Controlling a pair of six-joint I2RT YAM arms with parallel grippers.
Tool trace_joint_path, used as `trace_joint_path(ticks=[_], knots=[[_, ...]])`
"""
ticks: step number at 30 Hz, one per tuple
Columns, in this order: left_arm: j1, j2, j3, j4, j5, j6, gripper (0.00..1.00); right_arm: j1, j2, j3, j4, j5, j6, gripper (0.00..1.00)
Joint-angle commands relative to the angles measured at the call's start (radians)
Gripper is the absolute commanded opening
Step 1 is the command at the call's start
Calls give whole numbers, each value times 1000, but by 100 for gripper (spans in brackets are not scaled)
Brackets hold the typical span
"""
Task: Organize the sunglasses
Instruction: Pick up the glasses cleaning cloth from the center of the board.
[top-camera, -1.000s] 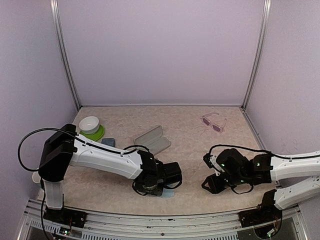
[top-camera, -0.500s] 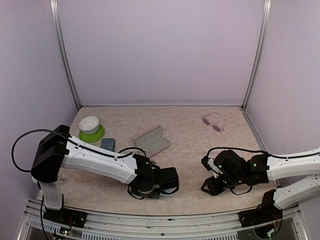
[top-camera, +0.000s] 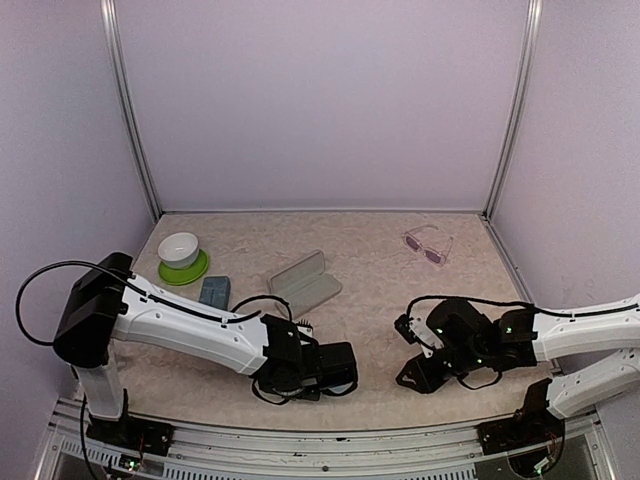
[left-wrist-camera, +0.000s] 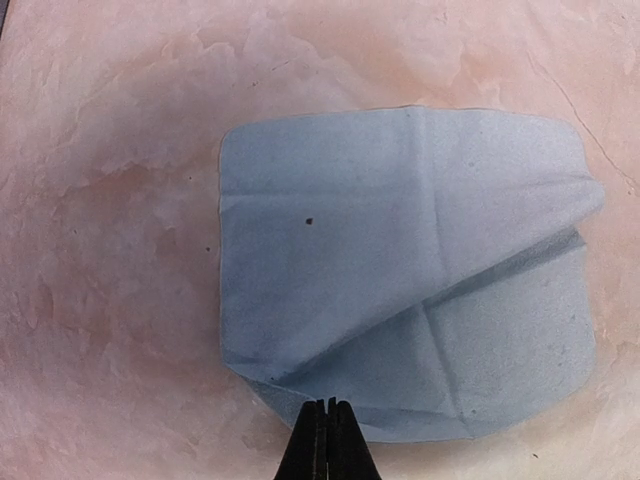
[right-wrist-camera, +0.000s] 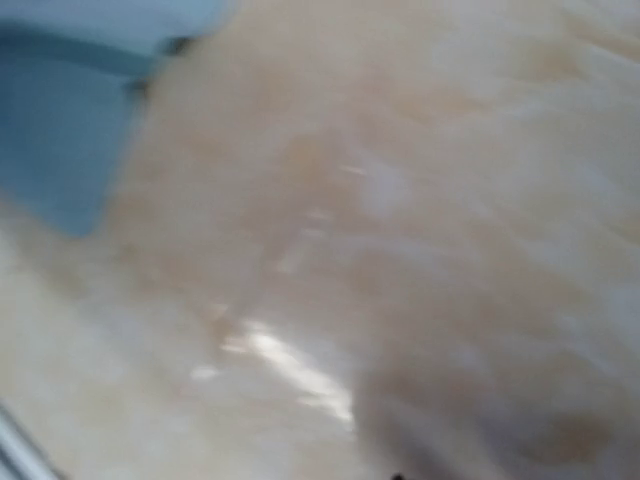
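1. Lilac walls close in a marbled pink-beige table on three sides.
2. Pale clear-framed sunglasses with pinkish lenses lie at the far right of the table, well apart from both arms.
3. Near the middle lies an open grey case, with a blue-grey case to its left.
4. Behind that case, a white bowl sits on a green plate at the far left.
5. At the near edge, the left pincer points down with its jaws pressed together, tips at the near hem of a light-blue cloth. Whether fabric is caught between them I cannot tell. One side of the cloth is folded up.
6. The right pincer hangs low over the table at the near right, and its opening cannot be told. Its wrist view is blurred, showing table and a blue patch at the upper left.
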Motion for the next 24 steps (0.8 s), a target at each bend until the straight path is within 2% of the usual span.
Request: trace_joint_path(ticks=[1,13,17,24], knots=[[-10,-59,-32,31,-28,-31,0,-6,-20,13,142,-180,-106,31],[-11,-140,-172,169,10,-33,0,34,36,13,385,-276,-457,35],[-10,-141,-190,192,13,-14,0,46,107,22,451,-283,-550,36],[-10,-151,-216,234,20,26,0,48,290,93,464,-307,-660,35]])
